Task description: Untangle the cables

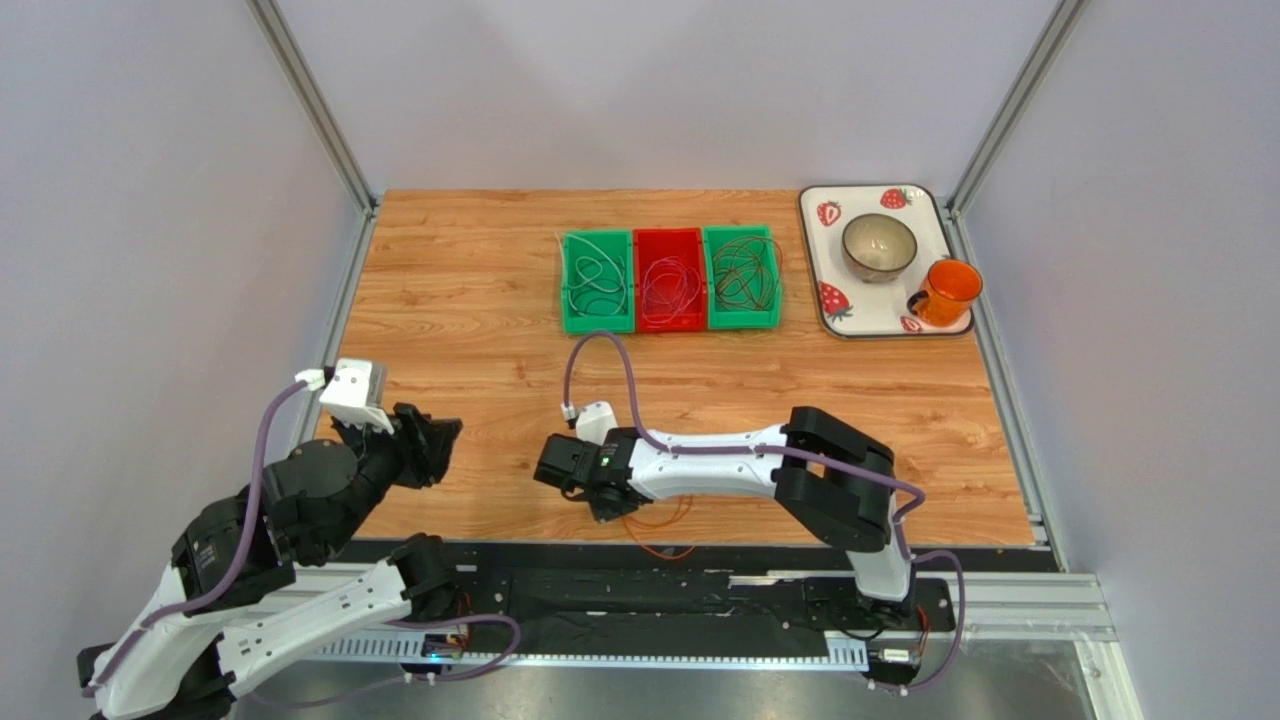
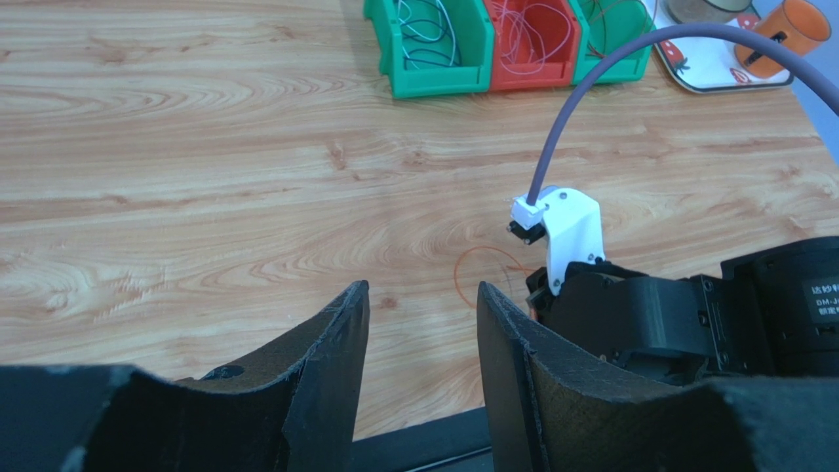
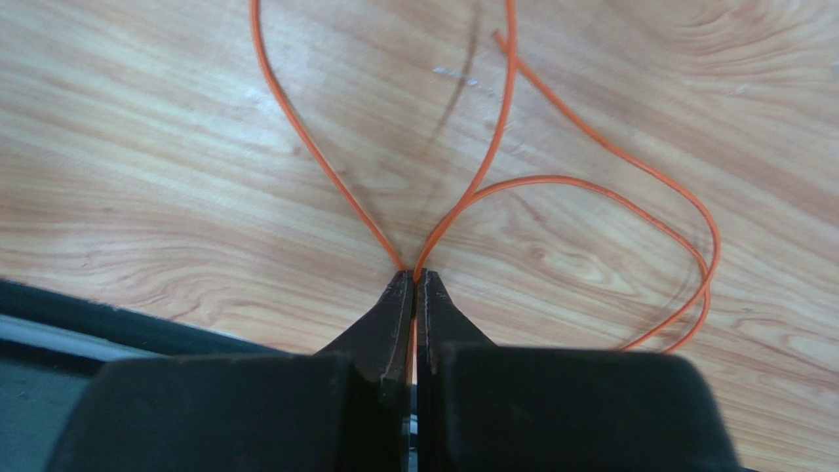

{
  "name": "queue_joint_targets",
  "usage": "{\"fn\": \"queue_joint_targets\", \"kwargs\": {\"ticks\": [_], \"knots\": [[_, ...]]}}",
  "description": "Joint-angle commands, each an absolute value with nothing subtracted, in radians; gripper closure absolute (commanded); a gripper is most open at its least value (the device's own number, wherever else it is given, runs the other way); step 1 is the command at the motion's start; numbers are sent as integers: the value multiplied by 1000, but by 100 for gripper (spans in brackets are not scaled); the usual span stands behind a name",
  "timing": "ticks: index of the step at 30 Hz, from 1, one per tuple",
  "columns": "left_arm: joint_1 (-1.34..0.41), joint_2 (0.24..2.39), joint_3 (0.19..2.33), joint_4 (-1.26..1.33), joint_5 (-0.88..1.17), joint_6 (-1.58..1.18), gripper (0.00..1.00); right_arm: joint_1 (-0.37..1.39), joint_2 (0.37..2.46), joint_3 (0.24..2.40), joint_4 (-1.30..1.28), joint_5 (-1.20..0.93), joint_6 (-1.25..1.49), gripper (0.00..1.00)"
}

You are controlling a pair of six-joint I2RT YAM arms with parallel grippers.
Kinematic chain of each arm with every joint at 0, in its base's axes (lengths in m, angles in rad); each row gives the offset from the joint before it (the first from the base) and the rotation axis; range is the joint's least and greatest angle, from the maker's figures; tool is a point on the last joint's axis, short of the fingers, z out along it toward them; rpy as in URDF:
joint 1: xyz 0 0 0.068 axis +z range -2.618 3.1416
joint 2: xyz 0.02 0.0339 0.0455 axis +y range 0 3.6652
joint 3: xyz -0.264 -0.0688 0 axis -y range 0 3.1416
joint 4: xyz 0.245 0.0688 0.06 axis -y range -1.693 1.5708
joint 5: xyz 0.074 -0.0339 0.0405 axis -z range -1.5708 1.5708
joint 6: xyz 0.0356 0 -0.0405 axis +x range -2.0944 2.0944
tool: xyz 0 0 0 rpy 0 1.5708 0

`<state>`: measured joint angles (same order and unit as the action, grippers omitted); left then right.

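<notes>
An orange-red cable [image 3: 591,187] lies in loose loops on the wooden table near its front edge. My right gripper [image 3: 414,280] is shut on this cable, with two strands running out from the fingertips. In the top view the right gripper [image 1: 559,462] is low over the table, and a bit of the cable [image 1: 661,537] shows beside the arm. In the left wrist view a loop of the cable [image 2: 461,280] shows next to the right gripper. My left gripper [image 2: 421,295] is open and empty; in the top view it [image 1: 428,443] is left of the right gripper.
Three small bins stand at the back middle: a green one [image 1: 597,281] with whitish wires, a red one [image 1: 669,279] with pale wires, a green one [image 1: 742,276] with dark wires. A strawberry tray [image 1: 824,255] at back right holds a bowl [image 1: 879,245] and an orange cup [image 1: 947,290].
</notes>
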<state>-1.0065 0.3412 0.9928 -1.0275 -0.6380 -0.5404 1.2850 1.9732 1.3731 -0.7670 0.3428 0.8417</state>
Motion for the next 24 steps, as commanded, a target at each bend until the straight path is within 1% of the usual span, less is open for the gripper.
{"fn": "queue_joint_targets", "kwargs": {"ticks": [1, 14, 24], "knots": [[-1005, 350, 991, -1014, -655, -531, 47, 1262, 1919, 1399, -818, 397, 788, 100], [-1005, 342, 991, -1012, -652, -532, 47, 1209, 1784, 1434, -897, 471, 741, 100], [-1005, 337, 989, -1011, -652, -531, 48, 1083, 1634, 1496, -940, 526, 621, 100]]}}
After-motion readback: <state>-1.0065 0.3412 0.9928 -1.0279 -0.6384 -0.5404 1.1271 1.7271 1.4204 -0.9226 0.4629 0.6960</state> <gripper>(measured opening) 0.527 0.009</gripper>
